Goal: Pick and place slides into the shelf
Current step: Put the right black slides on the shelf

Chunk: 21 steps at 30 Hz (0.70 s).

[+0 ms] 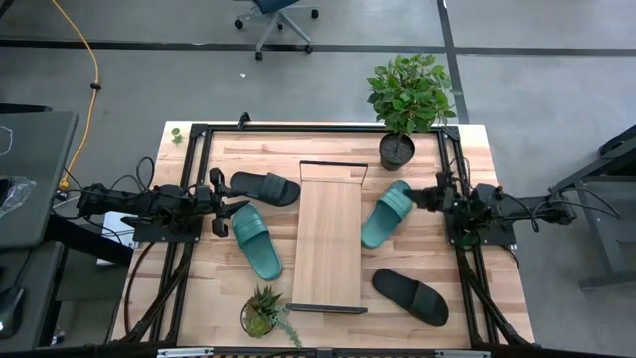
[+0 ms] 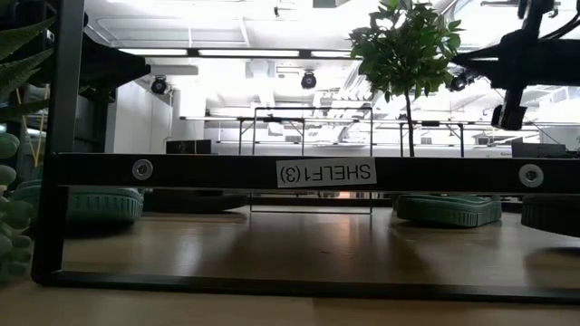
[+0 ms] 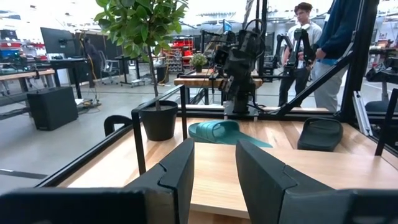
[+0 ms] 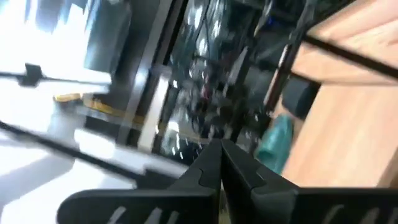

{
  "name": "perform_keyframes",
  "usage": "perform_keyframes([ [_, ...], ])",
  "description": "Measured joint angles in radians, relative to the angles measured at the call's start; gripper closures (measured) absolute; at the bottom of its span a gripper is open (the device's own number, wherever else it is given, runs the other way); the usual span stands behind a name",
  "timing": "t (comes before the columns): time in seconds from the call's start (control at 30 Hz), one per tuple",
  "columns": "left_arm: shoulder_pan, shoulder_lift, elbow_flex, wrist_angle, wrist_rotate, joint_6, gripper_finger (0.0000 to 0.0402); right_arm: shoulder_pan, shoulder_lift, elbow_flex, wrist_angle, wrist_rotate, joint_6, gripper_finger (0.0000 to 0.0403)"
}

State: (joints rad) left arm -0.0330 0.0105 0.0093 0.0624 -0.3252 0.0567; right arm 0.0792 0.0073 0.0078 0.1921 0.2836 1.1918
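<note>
The shelf (image 1: 329, 234), a long light-wood board with black end rails, lies down the table's middle. To its left lie a black slide (image 1: 263, 186) and a teal slide (image 1: 256, 242). To its right lie a teal slide (image 1: 386, 213) and a black slide (image 1: 409, 295). All four rest sole-down on the tabletop. My left gripper (image 1: 238, 206) is open and empty between the two left slides, and its fingers (image 3: 186, 171) point across the shelf. My right gripper (image 1: 417, 196) is shut (image 4: 221, 162) and empty, just beside the right teal slide's far end.
A potted plant (image 1: 397, 149) stands at the far end, right of the shelf. A small succulent (image 1: 263, 313) stands near the front edge. A black frame (image 1: 199, 134) borders the table. People (image 3: 305, 37) stand beyond the table's right side. The near rail bears a label (image 2: 326, 172).
</note>
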Motion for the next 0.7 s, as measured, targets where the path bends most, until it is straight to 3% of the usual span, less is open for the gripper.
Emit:
perform_keyframes([
  [0.17, 0.0, 0.0, 0.0, 0.0, 0.0, 0.017, 0.0295, 0.013, 0.02, 0.128, 0.116, -0.003, -0.265, 0.0401],
  [0.23, 0.0, 0.0, 0.0, 0.0, 0.0, 0.017, 0.0295, 0.016, 0.052, 0.238, 0.009, -0.003, -0.349, 0.0401],
  [0.37, 0.0, 0.0, 0.0, 0.0, 0.0, 0.017, 0.0295, 0.015, 0.181, 0.476, -0.443, -0.01, -0.405, 0.0401],
  [0.47, 0.0, 0.0, 0.0, 0.0, 0.0, 0.017, 0.0295, 0.015, 0.309, 0.606, -0.684, -0.063, -0.414, 0.04],
  [0.7, 0.0, 0.0, 0.0, 0.0, 0.0, 0.017, 0.0295, 0.015, 0.557, 0.756, -0.782, -0.157, -0.507, 0.0388],
])
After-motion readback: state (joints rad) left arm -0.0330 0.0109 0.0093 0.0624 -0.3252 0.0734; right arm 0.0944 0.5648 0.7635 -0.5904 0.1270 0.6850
